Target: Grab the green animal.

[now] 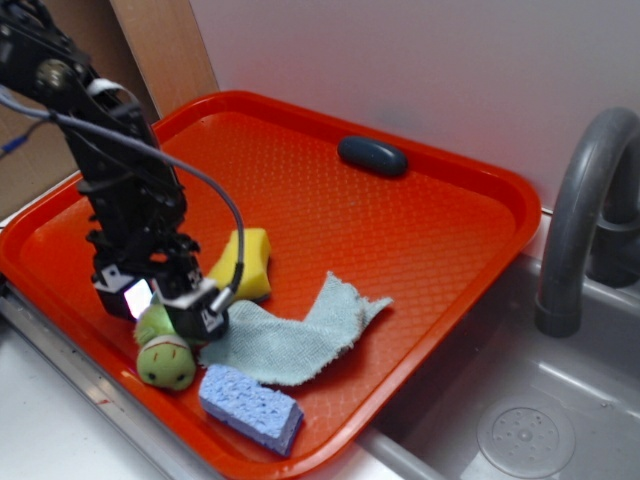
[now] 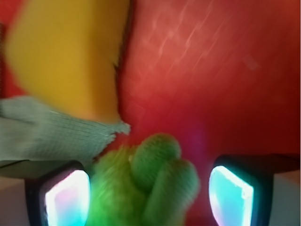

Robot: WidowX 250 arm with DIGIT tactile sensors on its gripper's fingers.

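Now the jaws stand wide around the green animal (image 2: pixel 141 188), left pad touching.

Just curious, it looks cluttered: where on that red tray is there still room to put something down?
Bare: the tray's middle and right, between the dark oval object and cloth. Crowded: the near-left corner, where gripper, green animal, yellow sponge and blue sponge cluster.

a black robot arm (image 1: pixel 110 170) of boxy jointed segments, with a grey cable (image 1: pixel 215 195) looping along it and a white band near the top. its gripper (image 1: pixel 165 300) has two black fingers (image 2: pixel 54 195) with glossy pads reflecting pale blue and pink light.
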